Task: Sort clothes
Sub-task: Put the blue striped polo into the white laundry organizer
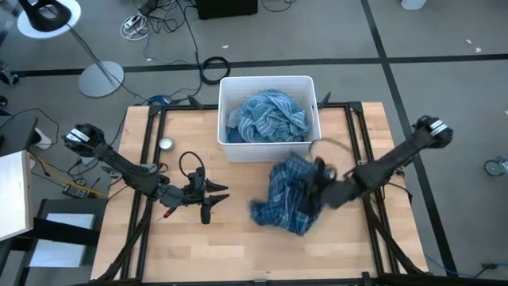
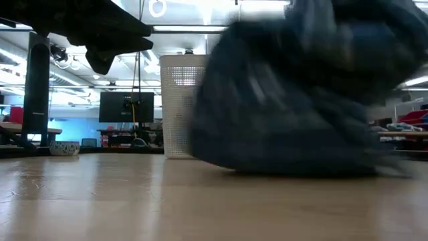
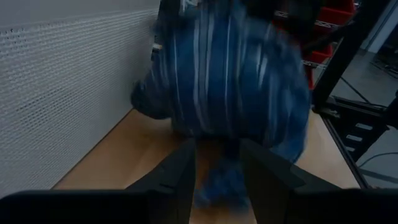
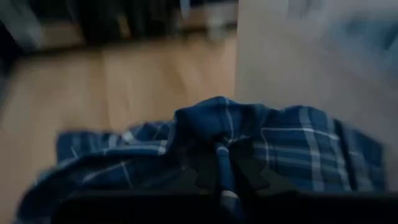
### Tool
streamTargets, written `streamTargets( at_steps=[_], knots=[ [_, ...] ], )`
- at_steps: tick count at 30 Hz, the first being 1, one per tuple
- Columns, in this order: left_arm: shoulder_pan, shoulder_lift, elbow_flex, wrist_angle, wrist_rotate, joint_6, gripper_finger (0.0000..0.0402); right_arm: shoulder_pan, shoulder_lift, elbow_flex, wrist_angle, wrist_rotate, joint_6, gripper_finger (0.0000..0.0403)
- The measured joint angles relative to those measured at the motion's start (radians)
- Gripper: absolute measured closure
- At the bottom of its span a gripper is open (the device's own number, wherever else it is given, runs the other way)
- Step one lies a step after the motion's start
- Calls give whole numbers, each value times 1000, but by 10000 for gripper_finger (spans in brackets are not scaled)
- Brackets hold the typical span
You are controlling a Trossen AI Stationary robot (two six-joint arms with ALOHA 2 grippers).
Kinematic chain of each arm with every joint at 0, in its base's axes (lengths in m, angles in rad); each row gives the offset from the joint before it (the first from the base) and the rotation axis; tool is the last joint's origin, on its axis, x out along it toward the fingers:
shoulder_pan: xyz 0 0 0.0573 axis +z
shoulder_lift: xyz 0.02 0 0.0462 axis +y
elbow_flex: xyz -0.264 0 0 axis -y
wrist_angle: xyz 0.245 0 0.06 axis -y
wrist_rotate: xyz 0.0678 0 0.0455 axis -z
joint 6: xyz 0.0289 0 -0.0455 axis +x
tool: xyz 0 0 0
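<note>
High view shows a dark blue plaid shirt (image 1: 287, 195) hanging from the right gripper over the wooden table (image 1: 238, 246), just in front of the white bin (image 1: 268, 119) and a little toward the right side. The right gripper (image 1: 319, 191) is buried in the shirt's right edge; in the right wrist view its fingers (image 4: 239, 174) are pinched together on a fold of the plaid cloth (image 4: 249, 143), so it holds the shirt. From table height the shirt (image 2: 301, 94) fills much of the picture as a dark blurred mass, with its lower part resting on the tabletop. Inside the bin lies a lighter blue-and-white plaid garment (image 1: 271, 115), crumpled and filling most of the space. The left gripper (image 1: 213, 199) sits above bare table to the left of the dark shirt, apart from it, its fingers (image 3: 183, 177) spread with a clear gap and gripping nothing; its wrist camera looks along the bin's perforated wall (image 3: 68, 87) toward the shirt (image 3: 236, 81). A small round metal object (image 1: 165, 144) lies near the table's left rear.
</note>
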Motion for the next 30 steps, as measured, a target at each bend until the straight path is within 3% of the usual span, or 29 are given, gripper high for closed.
streamTargets(
  at_steps=[6, 14, 24, 30],
  knots=[
    [1, 0, 0, 0, 0, 3, 270, -130, -134, 131, 163, -32, -368, 392],
    [2, 0, 0, 0, -2, 13, 270, -372, -27, 542, 176, -174, -781, 392],
    [2, 0, 0, -8, -3, 28, 270, -637, 204, 1003, 151, -407, -911, 392],
    [2, 0, 0, -8, -3, 30, 270, -716, 288, 1093, -58, -414, -867, 392]
  ],
)
